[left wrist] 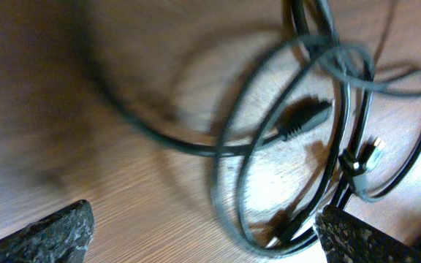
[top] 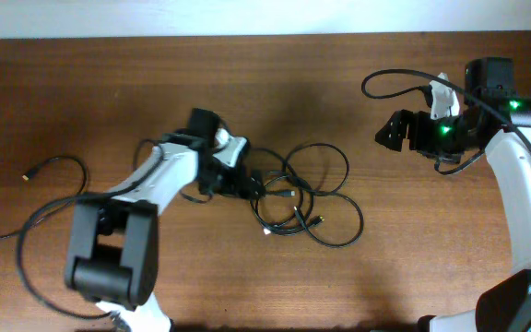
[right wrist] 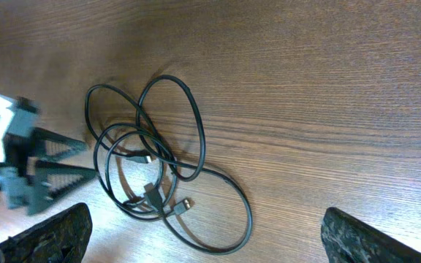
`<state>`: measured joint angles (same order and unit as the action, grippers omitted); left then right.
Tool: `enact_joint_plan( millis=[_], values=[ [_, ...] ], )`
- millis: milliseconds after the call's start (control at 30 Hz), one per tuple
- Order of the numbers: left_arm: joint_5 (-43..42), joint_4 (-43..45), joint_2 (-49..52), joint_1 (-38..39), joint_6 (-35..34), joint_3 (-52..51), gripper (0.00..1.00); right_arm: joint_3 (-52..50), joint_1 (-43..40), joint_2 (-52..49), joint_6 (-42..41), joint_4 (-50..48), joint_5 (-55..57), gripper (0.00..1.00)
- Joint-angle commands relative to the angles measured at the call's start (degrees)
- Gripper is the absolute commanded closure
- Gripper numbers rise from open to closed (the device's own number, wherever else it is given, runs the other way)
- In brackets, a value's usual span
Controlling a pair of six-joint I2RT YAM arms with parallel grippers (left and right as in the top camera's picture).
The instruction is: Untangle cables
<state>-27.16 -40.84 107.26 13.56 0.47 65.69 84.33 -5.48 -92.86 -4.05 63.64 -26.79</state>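
A tangle of black cables (top: 304, 195) lies in loops at the middle of the table. My left gripper (top: 253, 183) is low at the tangle's left edge. In the left wrist view its fingers (left wrist: 203, 237) are spread wide, with cable loops (left wrist: 283, 146) lying between them close to the right finger; nothing is gripped. A black plug (left wrist: 305, 117) and a metal-tipped plug (left wrist: 372, 152) show there. My right gripper (top: 390, 134) hangs open and empty, to the right of the tangle. Its wrist view (right wrist: 210, 237) looks down on the tangle (right wrist: 152, 161) and on my left gripper (right wrist: 53, 168).
Another thin black cable (top: 58, 189) with a small gold plug (top: 28, 173) lies at the far left, apart from the tangle. The arm's own cable (top: 399, 78) loops above the right wrist. The table is brown wood (top: 413, 240).
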Motion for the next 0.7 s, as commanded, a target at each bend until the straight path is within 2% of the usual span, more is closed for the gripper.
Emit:
enact_joint_plan(
  millis=[0, 100, 233, 267, 300, 367, 433, 467, 667],
  values=[
    [0.57, 0.94, 2.99, 4.37, 1.07, -0.17, 0.01, -0.17, 0.2, 0.22, 0.39, 0.11, 0.55, 0.01],
    [0.37, 1.86, 3.04, 6.14, 0.39, -0.17, 0.02, -0.17, 0.2, 0.22, 0.39, 0.68, 0.55, 0.01],
    [0.37, 2.01, 3.1, 6.43, 0.24, -0.17, 0.16, -0.17, 0.2, 0.22, 0.39, 0.96, 0.55, 0.01],
    [0.37, 2.19, 3.1, 6.78, 0.22, -0.17, 0.32, -0.17, 0.2, 0.22, 0.39, 0.96, 0.55, 0.01],
    [0.35, 2.43, 3.1, 7.04, 0.22, -0.17, 0.44, -0.17, 0.2, 0.22, 0.39, 0.96, 0.55, 0.01],
    [0.37, 2.99, 3.1, 7.82, 0.22, -0.17, 0.56, -0.17, 0.2, 0.22, 0.39, 0.96, 0.55, 0.01],
    [0.37, 3.06, 3.1, 7.93, 0.22, -0.17, 0.94, -0.17, 0.2, 0.22, 0.39, 0.98, 0.55, 0.01],
    [0.37, 3.13, 3.1, 7.93, 0.22, -0.17, 1.0, -0.17, 0.2, 0.22, 0.42, 1.11, 0.55, 0.01],
    [-2.56, 2.6, 3.08, 7.91, 0.22, 0.04, 1.0, -0.17, 0.2, 0.22, 0.39, 1.11, 0.55, 0.01]
  ],
)
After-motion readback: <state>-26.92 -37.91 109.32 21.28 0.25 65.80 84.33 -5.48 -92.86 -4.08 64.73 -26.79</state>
